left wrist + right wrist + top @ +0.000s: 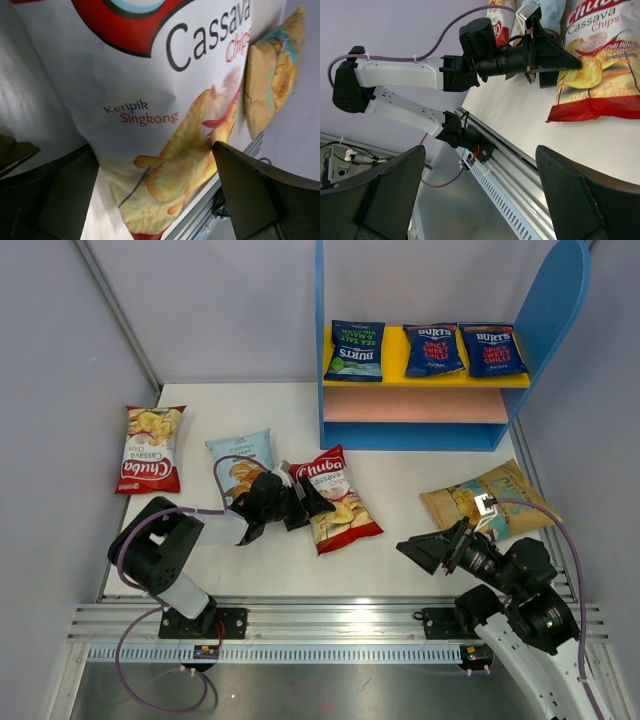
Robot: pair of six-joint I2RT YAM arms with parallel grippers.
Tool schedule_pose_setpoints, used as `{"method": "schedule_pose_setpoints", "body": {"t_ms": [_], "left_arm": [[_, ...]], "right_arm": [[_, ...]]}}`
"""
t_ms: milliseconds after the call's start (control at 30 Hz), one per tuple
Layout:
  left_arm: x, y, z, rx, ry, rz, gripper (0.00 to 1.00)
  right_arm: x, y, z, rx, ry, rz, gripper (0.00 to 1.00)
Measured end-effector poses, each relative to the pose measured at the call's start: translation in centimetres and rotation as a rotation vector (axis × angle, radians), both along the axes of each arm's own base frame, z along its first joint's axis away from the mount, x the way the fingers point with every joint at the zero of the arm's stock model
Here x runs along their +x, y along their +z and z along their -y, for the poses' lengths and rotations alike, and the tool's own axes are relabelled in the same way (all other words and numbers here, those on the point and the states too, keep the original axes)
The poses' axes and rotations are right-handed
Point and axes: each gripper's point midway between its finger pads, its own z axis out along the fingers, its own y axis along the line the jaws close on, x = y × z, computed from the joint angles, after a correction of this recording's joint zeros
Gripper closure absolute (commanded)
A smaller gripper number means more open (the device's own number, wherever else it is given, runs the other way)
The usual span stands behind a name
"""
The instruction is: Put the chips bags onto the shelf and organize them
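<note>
Jaws spread wide on both arms, we see the left gripper (310, 502) at the left edge of the middle Chuba bag (342, 508), pinching nothing. The right gripper (418, 550) hangs empty just near-left of the tan bag (490, 498). Three Burts bags (435, 348) line the yellow board (395, 368) of the shelf (420, 436), far right. A light blue bag (238, 462) lies just left of the left gripper, and a second Chuba bag (150, 448) lies further left

You have three dark blue glossy snack bags (434, 348) side by side on the yellow upper board (396, 369) of the blue-sided wooden rack (558, 310), upper right of frame. At centre, the left gripper (312, 502), jaws spread, sits at the left edge of a red-white bag (345, 517).
</note>
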Motion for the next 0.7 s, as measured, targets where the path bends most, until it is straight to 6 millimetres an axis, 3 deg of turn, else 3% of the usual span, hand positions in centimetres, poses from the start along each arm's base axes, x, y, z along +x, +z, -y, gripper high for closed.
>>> {"method": "schedule_pose_setpoints", "body": {"t_ms": [267, 300, 467, 700], "left_arm": [[-0.3, -0.5, 0.9, -0.122, 0.001, 0.014, 0.38], [-0.5, -0.6, 0.8, -0.128, 0.003, 0.014, 0.47], [-0.8, 0.6, 0.8, -0.179, 0.005, 0.055, 0.62], [-1.7, 1.9, 0.7, -0.232, -0.001, 0.111, 0.79]], "right_arm": [[0.7, -3.1, -0.9, -0.008, 0.019, -0.109, 0.00], [0.8, -3.2, -0.9, -0.008, 0.019, -0.112, 0.00], [1.2, -4.1, -1.1, 0.001, 0.016, -0.135, 0.01], [2.1, -7.9, -1.7, 0.009, 0.003, -0.251, 0.01]]}}
